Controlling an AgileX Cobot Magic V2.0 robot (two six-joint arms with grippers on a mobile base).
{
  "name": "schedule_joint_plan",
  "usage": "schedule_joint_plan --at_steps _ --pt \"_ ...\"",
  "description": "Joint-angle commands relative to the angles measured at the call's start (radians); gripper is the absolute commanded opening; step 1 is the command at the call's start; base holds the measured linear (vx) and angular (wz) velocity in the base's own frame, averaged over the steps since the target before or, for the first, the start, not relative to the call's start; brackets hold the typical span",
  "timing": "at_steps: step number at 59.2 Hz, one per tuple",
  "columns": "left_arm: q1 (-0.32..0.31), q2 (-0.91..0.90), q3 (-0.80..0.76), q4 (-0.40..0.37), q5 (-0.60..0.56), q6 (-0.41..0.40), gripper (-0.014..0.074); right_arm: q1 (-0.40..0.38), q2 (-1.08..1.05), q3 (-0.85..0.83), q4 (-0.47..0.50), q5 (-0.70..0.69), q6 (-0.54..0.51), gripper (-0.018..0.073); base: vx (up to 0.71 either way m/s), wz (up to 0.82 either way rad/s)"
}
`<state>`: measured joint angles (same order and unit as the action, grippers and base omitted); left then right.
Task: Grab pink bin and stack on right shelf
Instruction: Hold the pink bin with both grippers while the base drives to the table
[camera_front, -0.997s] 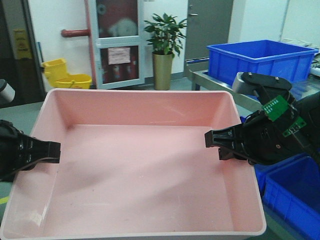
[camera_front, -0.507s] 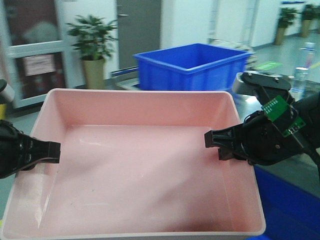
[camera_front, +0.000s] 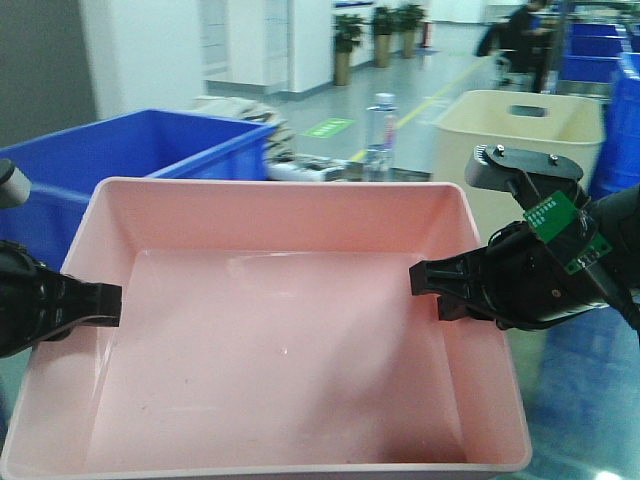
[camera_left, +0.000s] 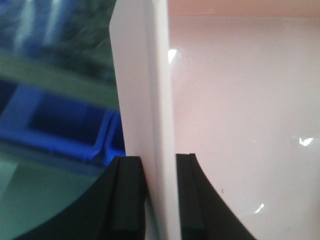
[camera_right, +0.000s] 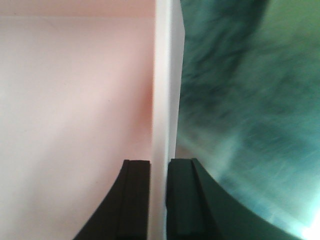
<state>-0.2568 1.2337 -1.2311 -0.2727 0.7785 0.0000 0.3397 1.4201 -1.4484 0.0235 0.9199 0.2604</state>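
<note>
The pink bin (camera_front: 270, 340) fills the lower front view, held level between both arms. My left gripper (camera_front: 108, 305) is shut on the bin's left wall; in the left wrist view (camera_left: 159, 197) its jaws clamp the pale wall (camera_left: 150, 100) from both sides. My right gripper (camera_front: 425, 278) is shut on the bin's right wall; in the right wrist view (camera_right: 159, 197) its jaws clamp the wall (camera_right: 165, 75). The bin is empty inside. The dark glossy right shelf is in view at lower right.
A blue crate (camera_front: 130, 145) stands behind the bin at left, a taller cream bin with a handle slot (camera_front: 525, 135) at right, a clear bottle (camera_front: 378, 125) between them. More blue crates (camera_front: 600, 45) and a seated person (camera_front: 520, 30) are far back. Blue crates (camera_left: 60, 125) lie below left.
The background has swept leftward: the door and plant left the view, the blue crate moved from centre to left, the cream bin came in. The bin and both grips have not shifted.
</note>
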Motion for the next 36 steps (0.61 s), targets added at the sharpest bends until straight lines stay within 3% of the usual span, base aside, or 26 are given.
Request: schedule_joint_plan --at_steps 1,36 --pt "0.004 -0.038 -0.028 0.006 -0.075 0.007 -0.0001 -0.018 -0.039 -0.031 -0.069 -0.059 -0.007 -0.0008 0.45 -0.67" --pt "0.004 -0.036 -0.028 0.006 -0.076 0.007 -0.0001 -0.018 -0.039 -0.031 -0.07 -0.058 -0.007 -0.0008 0.35 -0.58"
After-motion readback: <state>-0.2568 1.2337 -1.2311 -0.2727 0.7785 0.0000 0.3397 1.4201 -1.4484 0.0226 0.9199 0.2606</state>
